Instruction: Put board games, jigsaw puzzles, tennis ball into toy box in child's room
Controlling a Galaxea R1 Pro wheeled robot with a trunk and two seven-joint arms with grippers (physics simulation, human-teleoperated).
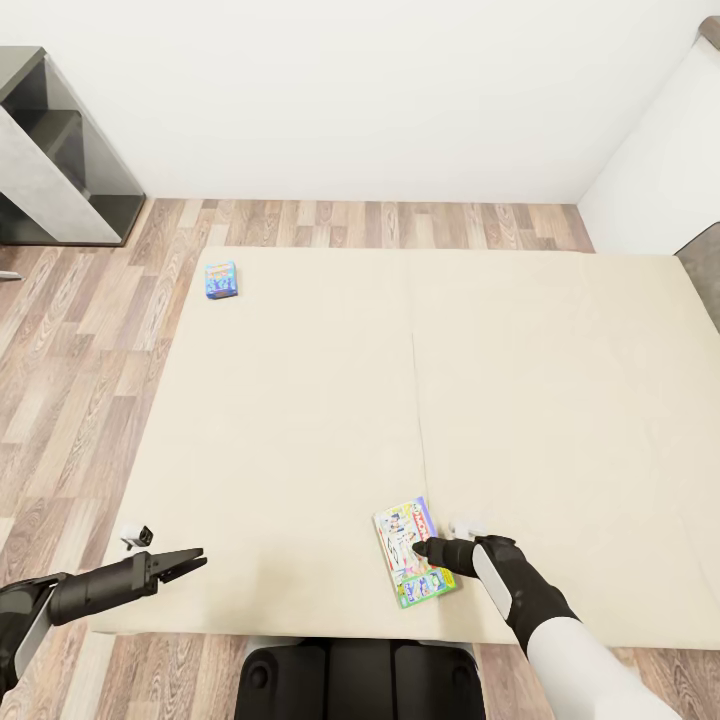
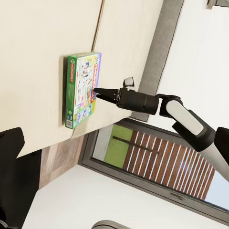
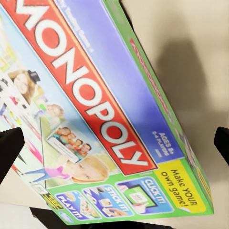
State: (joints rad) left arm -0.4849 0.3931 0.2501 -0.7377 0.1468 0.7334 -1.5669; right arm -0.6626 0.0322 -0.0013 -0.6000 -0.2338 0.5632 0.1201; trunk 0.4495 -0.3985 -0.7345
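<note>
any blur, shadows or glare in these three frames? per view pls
Head view: flat even light, faint shadow under the left gripper. Left wrist view: sharp, no glare on the Monopoly box or bed. Right wrist view: the box looms close, its print slightly soft, a soft dark shadow on the mattress beside it.

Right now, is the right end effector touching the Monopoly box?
Cannot tell. In head view the right end effector overlaps the Monopoly box; contact or gap is unclear.
</note>
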